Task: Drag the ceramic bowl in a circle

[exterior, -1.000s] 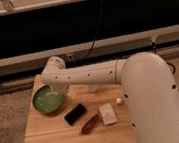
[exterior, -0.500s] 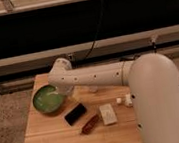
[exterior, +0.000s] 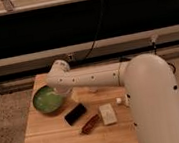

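Observation:
The ceramic bowl (exterior: 47, 100) is round, shallow and green with a darker rim. It sits on the left part of the wooden table (exterior: 53, 142). My white arm reaches in from the right across the table's far side. The gripper (exterior: 62, 89) hangs down from the wrist at the bowl's right rim, and the arm mostly hides it. I cannot tell whether it touches the rim.
A black flat object (exterior: 75, 113), a reddish-brown item (exterior: 90, 124) and a white block (exterior: 108, 113) lie just right of the bowl. Small white pieces (exterior: 119, 101) lie by my body. A dark wall with rails runs behind the table.
The wrist and forearm have shifted a little over the past second, and my body fills about as much of the right side. The bowl sits in nearly the same spot.

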{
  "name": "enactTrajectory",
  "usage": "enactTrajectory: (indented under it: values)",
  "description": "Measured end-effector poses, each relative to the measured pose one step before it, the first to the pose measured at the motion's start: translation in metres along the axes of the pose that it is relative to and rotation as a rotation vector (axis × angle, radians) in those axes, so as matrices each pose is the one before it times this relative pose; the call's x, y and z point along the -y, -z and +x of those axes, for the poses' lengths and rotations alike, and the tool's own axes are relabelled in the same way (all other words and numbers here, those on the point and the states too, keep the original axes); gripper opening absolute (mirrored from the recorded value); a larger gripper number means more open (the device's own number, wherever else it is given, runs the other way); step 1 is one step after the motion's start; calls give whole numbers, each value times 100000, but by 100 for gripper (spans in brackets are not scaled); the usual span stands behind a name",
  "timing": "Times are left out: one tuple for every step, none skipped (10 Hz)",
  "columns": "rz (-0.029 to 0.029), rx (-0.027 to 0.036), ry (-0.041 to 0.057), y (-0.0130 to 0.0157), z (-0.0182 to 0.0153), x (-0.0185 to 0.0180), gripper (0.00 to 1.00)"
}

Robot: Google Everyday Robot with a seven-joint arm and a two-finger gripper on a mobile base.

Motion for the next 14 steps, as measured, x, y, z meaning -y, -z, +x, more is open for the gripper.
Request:
enactTrajectory:
  values:
    - [-503,101,1185,-187,94,-165,80]
    - [-39,150,-255,-229,105,-16,80]
    - [333,507,236,-244,-302,256,79]
    - [307,319,-34,-113,-288,-31,73]
    - [149,353,-459,-130,-285,-405,65]
    - [-262,67,584,-50,-67,-292,56]
    - [-73,596,418,-156,-302,-74,50]
    - [448,66,48,-277,23,434,50]
    - [213,176,96,-221,-118,370,48]
    - [-25,385,-624,-17,-175,-172,43]
    - [80,448,-761,14,-480,-507,32]
    - [-290,633,309,13,-410,-267,20]
    - [-123,189,-136,61,192,-49,12]
    - [139,-208,286,-70,130,450,4]
